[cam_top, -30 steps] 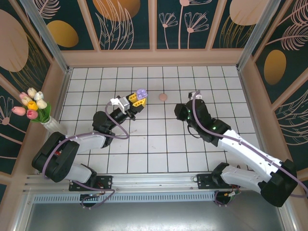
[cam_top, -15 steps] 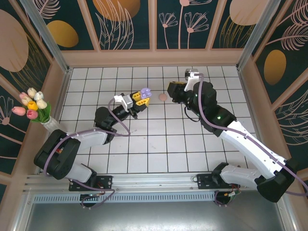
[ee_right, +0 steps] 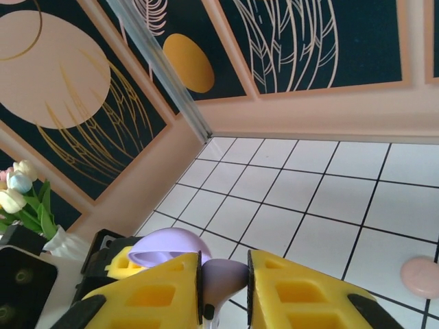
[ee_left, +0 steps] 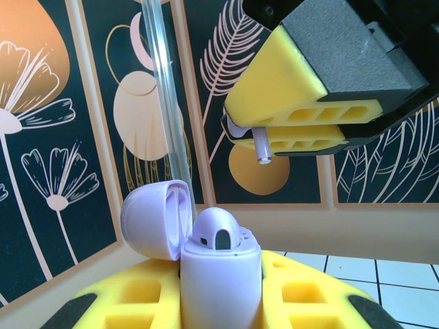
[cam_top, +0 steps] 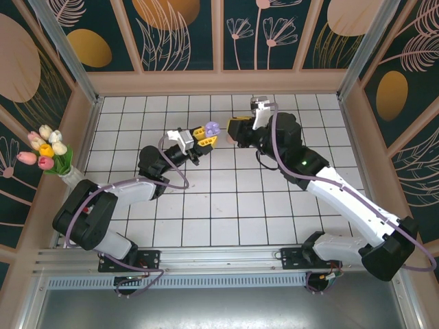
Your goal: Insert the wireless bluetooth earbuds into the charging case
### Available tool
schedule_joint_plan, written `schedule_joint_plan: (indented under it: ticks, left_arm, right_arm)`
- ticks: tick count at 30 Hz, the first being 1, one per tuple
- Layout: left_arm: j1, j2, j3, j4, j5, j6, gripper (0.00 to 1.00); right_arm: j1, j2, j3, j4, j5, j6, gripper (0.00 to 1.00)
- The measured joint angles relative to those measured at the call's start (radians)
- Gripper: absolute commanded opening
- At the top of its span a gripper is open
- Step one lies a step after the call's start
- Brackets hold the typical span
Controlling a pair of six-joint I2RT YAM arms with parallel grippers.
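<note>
My left gripper [cam_top: 204,133] was clamped on the pale purple, rounded plastic charging case [ee_left: 219,281], its yellow foam-like fingers [ee_left: 123,301] pressing either side of the body. The case stood upright in the grip with its hinged domed lid [ee_left: 154,219] swung open to the left. A second earbud [ee_left: 216,233], rounded, pale purple and marked with a dark oval, sat in the mouth of the case.

My right gripper [ee_right: 223,288] was closed on a small pale purple plastic earbud [ee_right: 223,277], pinched between the two yellow fingers. From the left wrist camera I saw that earbud's short pale stem [ee_left: 261,149] poking out from between those fingers. It hung above and to the right of the open case, apart from it and not touching.

From above, both grippers met tip to tip over the far middle of the white tiled table [cam_top: 226,205], the right gripper [cam_top: 232,130] just beside the case [cam_top: 212,128].

In the right wrist camera the open lid [ee_right: 168,248] showed just left of my fingers. A round pale pink disc [ee_right: 422,275] lay on a tile off to the right, well apart from the case. A white vase of pastel tulips [cam_top: 46,154] stood at the left edge of the table.
</note>
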Motion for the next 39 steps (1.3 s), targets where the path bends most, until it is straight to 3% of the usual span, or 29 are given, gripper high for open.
schedule_joint_plan:
  ticks: [39]
  left_arm:
    - [-0.010,0.018,0.011,-0.002,-0.005,0.000,0.00]
  right_arm:
    - [0.024,0.101,0.022,0.047,-0.047,0.000,0.20]
